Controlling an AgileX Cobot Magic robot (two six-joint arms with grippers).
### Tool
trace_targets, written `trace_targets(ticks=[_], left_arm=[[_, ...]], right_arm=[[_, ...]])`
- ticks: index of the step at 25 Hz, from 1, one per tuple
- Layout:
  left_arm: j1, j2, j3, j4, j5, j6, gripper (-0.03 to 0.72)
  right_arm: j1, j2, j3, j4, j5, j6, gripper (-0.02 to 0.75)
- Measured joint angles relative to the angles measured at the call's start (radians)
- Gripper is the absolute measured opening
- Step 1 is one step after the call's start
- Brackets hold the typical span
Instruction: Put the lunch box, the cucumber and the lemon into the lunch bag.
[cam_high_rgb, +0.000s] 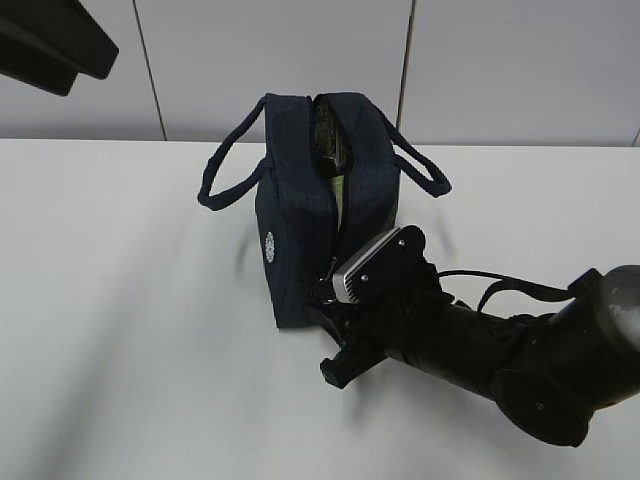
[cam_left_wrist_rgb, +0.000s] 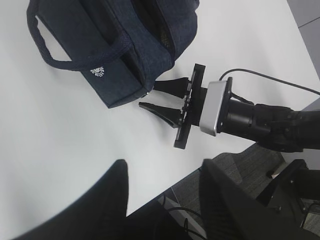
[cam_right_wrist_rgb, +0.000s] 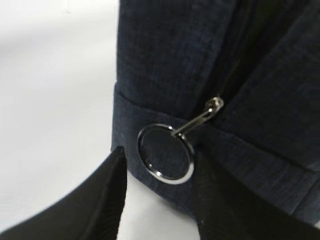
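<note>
At the centre of the white table (cam_high_rgb: 120, 330) I see the lunch bag (cam_high_rgb: 300, 230) standing upright, its top zipper parted along its length and its two loop handles flopped out towards nine and three o'clock. Through the gap I can make out a pale green edge that looks like the lunch box (cam_high_rgb: 338, 190), with something dark above it that I cannot identify. I cannot find the cucumber or the lemon on the table from any camera.

My right gripper (cam_high_rgb: 335, 340) sits at about five o'clock from the bag, hard against its near end. From the left wrist camera its two black fingers (cam_left_wrist_rgb: 170, 86) stand apart, their tips at the bag's lower corner with nothing between them. The right wrist camera shows the silver ring pull (cam_right_wrist_rgb: 166, 153) hanging at the bottom end of the zipper, lying flat on the navy fabric, framed by both fingers but pinched by neither; so that pincer is released.

My left gripper (cam_high_rgb: 45, 45) hangs high at ten o'clock, well apart from the bag. Only dark blurred finger shapes show at the bottom of its own camera, spread apart and holding nothing.
</note>
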Motion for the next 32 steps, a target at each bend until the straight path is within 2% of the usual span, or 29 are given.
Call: trace_targets(ticks=[15, 24, 32], left_arm=[[0.0, 0.0, 0.0, 0.0, 0.0, 0.0, 0.314], [0.0, 0.0, 0.0, 0.0, 0.0, 0.0, 0.312], [0.0, 0.0, 0.0, 0.0, 0.0, 0.0, 0.312]], right_arm=[[0.0, 0.0, 0.0, -0.002, -0.013, 0.08, 0.314], [0.0, 0.0, 0.0, -0.054, -0.045, 0.131, 0.292], [0.0, 0.0, 0.031, -0.076, -0.145, 0.165, 0.281]])
